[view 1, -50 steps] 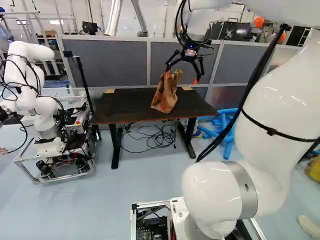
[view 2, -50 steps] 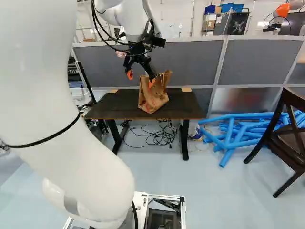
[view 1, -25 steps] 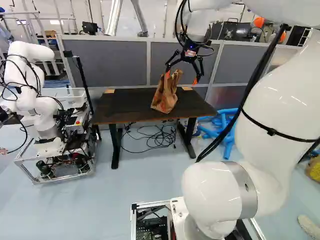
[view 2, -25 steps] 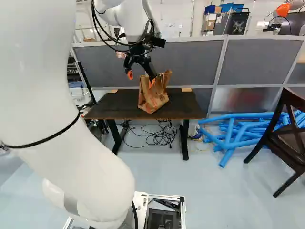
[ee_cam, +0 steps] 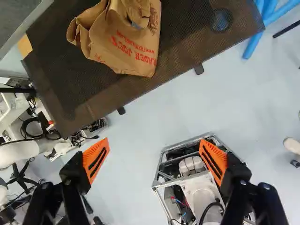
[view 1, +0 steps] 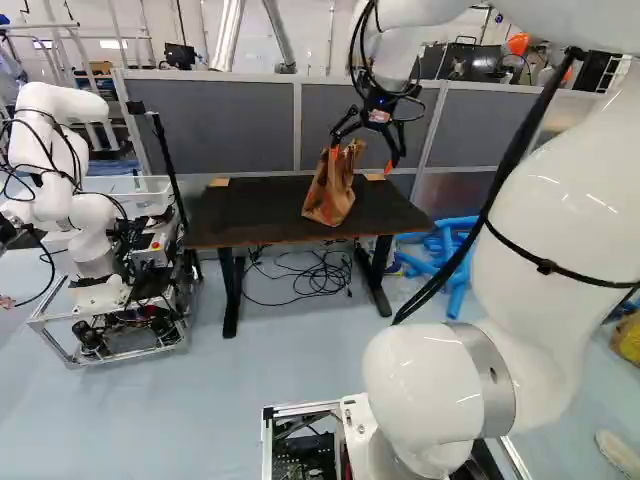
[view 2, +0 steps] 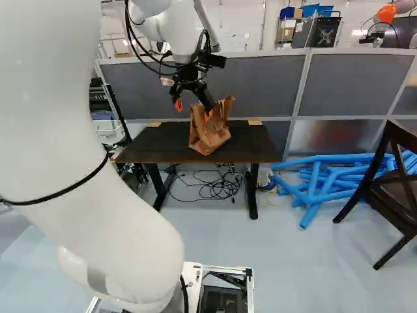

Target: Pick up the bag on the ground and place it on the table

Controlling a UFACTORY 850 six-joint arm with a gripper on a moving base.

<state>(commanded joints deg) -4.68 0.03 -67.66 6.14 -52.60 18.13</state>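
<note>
The gripper [view 1: 363,158] hangs over the table [view 1: 240,210] in the left base view, its fingers spread wide. One orange fingertip overlaps the crumpled top of the brown paper bag [view 1: 328,198]; whether they touch I cannot tell. The bag stands upright on the dark tabletop, towards its right part in that view. In the wrist view the gripper [ee_cam: 154,152] is open with nothing between its orange pads, and the bag [ee_cam: 126,44] lies ahead of it, outside the fingers.
Another robot [view 1: 75,200] stands left of the table. Grey partitions [view 2: 260,85] rise behind it, with loose cables [view 1: 310,280] on the floor beneath. Blue tubes [view 2: 319,189] and a dark wooden chair [view 2: 397,179] are to the right.
The gripper has tilted and shifted slightly beside the bag, its fingers still spread. The bag and the base have stayed where they were.
</note>
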